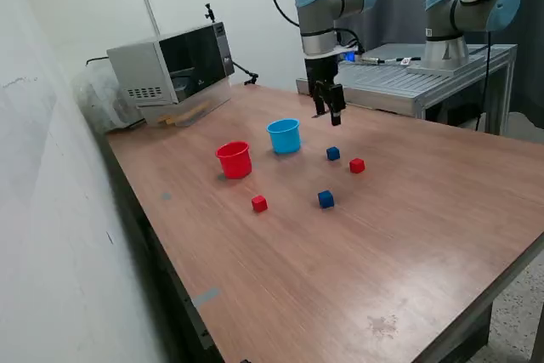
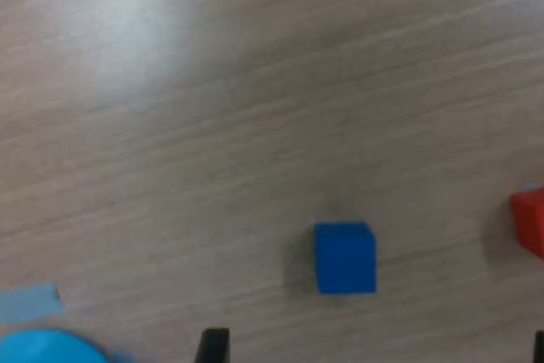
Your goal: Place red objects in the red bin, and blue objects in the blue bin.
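Note:
My gripper [image 1: 330, 114] hangs open and empty above the wooden table, behind one dark-blue cube [image 1: 332, 153] and beside the light-blue cup [image 1: 285, 136]. In the wrist view that blue cube [image 2: 345, 258] lies on the table between my fingertips [image 2: 214, 346], with space on both sides. A red cube [image 1: 357, 166] lies next to it and shows at the frame edge of the wrist view [image 2: 531, 222]. The red cup [image 1: 234, 160] stands to the exterior view's left of the blue cup. A second blue cube [image 1: 325, 200] and second red cube [image 1: 259, 203] lie nearer the front.
A microwave [image 1: 174, 65] stands at the table's back corner on the exterior view's left. A metal bench [image 1: 416, 78] with a second arm [image 1: 472, 6] stands behind the table. The blue cup's rim [image 2: 42, 350] shows in the wrist view.

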Motion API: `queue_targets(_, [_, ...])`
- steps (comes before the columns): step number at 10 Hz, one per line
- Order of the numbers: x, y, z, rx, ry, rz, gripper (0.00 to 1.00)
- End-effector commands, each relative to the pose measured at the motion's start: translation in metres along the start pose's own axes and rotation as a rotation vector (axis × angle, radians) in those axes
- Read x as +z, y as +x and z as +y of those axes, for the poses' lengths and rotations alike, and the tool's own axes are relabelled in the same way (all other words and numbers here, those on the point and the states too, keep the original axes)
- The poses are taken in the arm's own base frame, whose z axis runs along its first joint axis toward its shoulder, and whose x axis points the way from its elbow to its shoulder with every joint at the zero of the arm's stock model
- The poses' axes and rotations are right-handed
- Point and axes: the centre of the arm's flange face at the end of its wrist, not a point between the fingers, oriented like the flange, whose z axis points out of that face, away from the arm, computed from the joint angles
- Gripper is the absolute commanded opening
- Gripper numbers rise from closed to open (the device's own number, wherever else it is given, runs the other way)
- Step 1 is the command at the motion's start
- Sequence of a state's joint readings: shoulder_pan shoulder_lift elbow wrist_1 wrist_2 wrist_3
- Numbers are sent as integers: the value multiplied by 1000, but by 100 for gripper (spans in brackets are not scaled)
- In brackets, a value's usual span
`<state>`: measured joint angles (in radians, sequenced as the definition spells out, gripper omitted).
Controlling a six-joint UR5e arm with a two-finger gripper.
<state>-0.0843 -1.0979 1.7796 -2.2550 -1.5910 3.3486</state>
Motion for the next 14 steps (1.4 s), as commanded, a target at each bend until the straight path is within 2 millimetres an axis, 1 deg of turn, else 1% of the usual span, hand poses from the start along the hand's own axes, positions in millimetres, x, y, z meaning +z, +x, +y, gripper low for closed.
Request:
queue_targets(1, [22,-2,-2,3,16,-5,100])
queue_targets(3, [42,-2,-3,3,31,-8,100])
queue_targets(4, [49,-2,-2,2,38,-11,100])
queue_targets(7, [63,-1,3,2,44,-17,100])
queue_targets(9, [76,0,4,0,64,-22,100])
queue_targets(12, [85,4,2,-16,76,-30,100])
queue_targets(13, [82,5,8,-16,58,-37,100])
queue_targets(14, [78,3,15,-16,41,-49,0])
